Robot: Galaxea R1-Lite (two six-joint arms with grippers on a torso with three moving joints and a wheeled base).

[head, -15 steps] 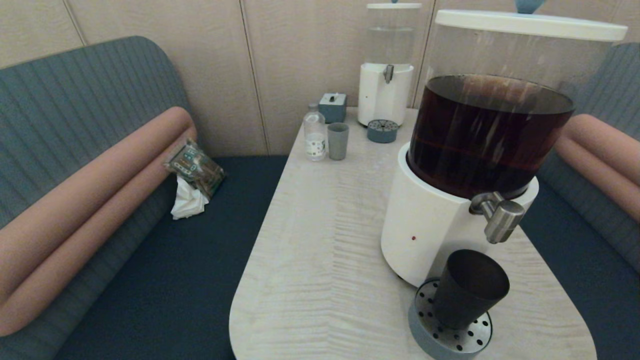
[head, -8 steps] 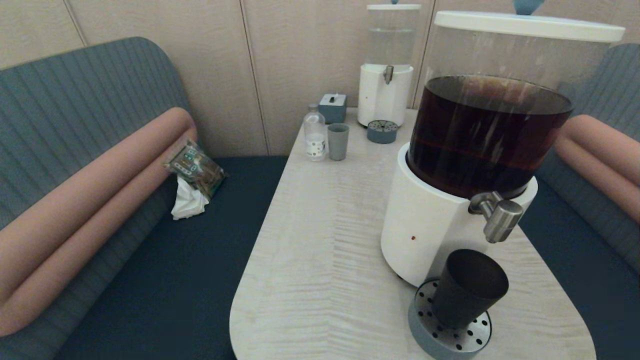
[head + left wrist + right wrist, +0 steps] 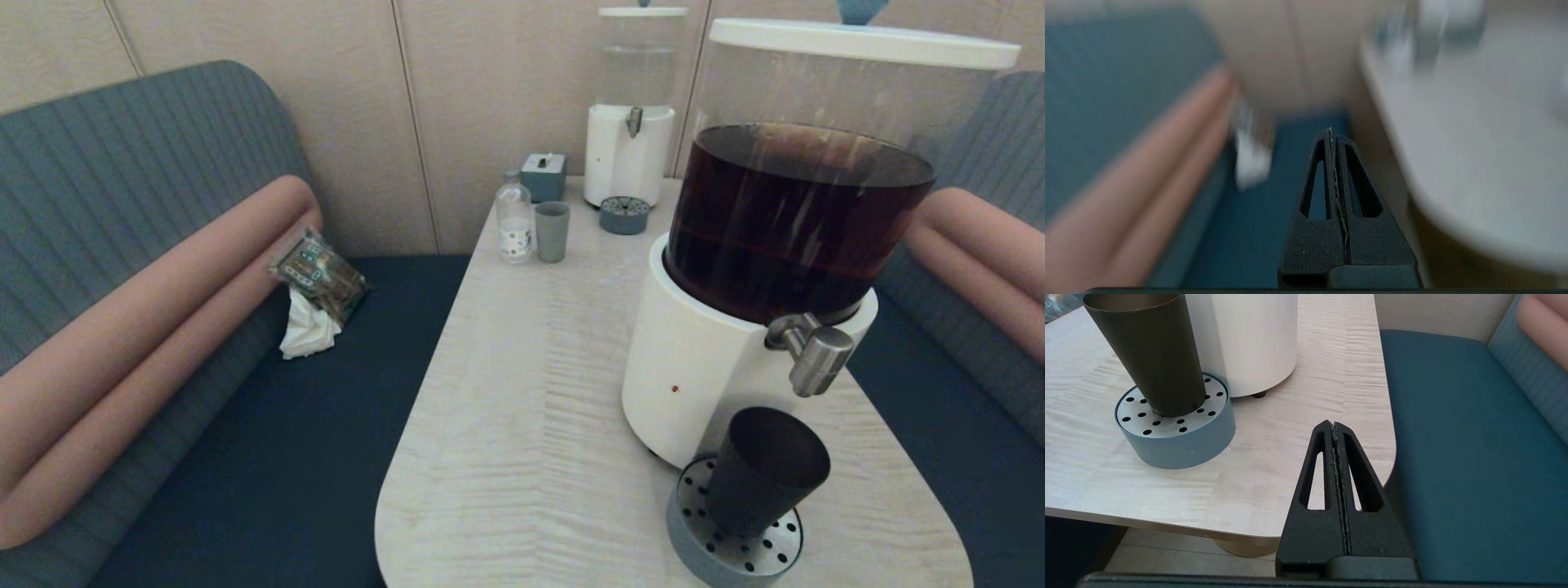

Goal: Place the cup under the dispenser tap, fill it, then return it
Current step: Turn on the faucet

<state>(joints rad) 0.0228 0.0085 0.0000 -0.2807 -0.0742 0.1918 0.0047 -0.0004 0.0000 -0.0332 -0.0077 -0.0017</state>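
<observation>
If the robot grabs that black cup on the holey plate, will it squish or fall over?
Probably no squishing: the cup looks like stiff, matte metal. It may tip fairly easily, since it is tall and narrows toward its base on the drip tray. Its tapered sides could let it slide down between fingers. The right gripper is shut, off the table's near corner.

— What does the left claw [image 3: 1333,136] look like?
— Both black fingers [image 3: 1318,192] pressed flat together, holding nothing.
— And around it?
— It hangs over the dark blue seat [image 3: 1274,228], just beside the pale worktop [image 3: 1474,163] edge, with the pink bolster [image 3: 1139,183] across the seat from the worktop.
</observation>
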